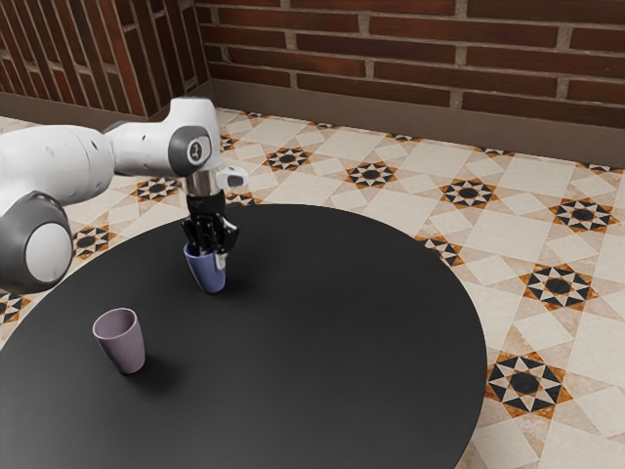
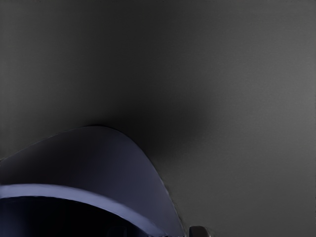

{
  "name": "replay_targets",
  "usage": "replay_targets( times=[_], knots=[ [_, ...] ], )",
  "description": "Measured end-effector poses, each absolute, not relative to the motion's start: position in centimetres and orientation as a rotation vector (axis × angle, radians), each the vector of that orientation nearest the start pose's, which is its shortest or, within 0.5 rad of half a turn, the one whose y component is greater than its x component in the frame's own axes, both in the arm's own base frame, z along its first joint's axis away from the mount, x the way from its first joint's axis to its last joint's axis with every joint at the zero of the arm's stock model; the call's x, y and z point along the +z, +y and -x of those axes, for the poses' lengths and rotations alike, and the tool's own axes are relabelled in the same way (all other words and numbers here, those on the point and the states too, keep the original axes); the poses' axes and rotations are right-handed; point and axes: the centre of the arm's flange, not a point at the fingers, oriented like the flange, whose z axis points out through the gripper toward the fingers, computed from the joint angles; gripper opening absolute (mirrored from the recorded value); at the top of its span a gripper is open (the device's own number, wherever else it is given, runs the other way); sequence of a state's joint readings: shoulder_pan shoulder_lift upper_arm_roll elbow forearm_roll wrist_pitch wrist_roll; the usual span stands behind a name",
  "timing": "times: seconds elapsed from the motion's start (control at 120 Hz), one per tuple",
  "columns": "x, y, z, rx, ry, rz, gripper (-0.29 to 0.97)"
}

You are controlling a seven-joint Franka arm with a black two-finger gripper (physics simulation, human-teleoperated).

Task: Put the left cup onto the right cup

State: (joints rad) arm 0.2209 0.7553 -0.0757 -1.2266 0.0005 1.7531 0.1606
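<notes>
Nearest to me is the round black table [image 1: 371, 322], which takes up the lower half of the exterior view, its far edge curving across the middle of the frame. Behind it a tiled floor [image 1: 508, 195] with star patterns runs to a red brick wall [image 1: 391, 49] along the top. From my console I see the white arm [image 1: 88, 161] coming in from the exterior view's left, with its elbow low at the left edge and its wrist bent straight down left of centre.

On the table, the purple cup [image 1: 119, 340] stands upright in the lower left of the frame, well apart from the arm. The blue cup [image 1: 206, 272] sits up and to its right, left of centre, leaning a little.

Directly over the blue cup, the black gripper [image 1: 208, 254] is down at its rim. I cannot tell whether the hand is clamped on the cup or loose.

On the wrist view the blue cup's [image 2: 89, 168] rim and wall loom just under the hand, with dark tabletop [image 2: 197, 74] beyond.
</notes>
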Motion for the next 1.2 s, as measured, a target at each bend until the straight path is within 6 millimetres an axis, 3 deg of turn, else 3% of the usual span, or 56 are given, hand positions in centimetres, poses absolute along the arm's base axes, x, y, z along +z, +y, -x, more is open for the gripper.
replay_targets(
  times=[0.342,0.742,1.0,1.2],
  knots=[
    [30.5,12.0,-71.4,0.349,0.011,3.202,-0.06],
    [30.9,12.1,-71.4,0.340,0.009,3.197,-0.10],
    [34.4,11.5,-70.6,0.287,0.013,3.187,-0.10],
    [37.0,10.3,-68.6,0.284,0.019,3.175,-0.10]
  ],
)
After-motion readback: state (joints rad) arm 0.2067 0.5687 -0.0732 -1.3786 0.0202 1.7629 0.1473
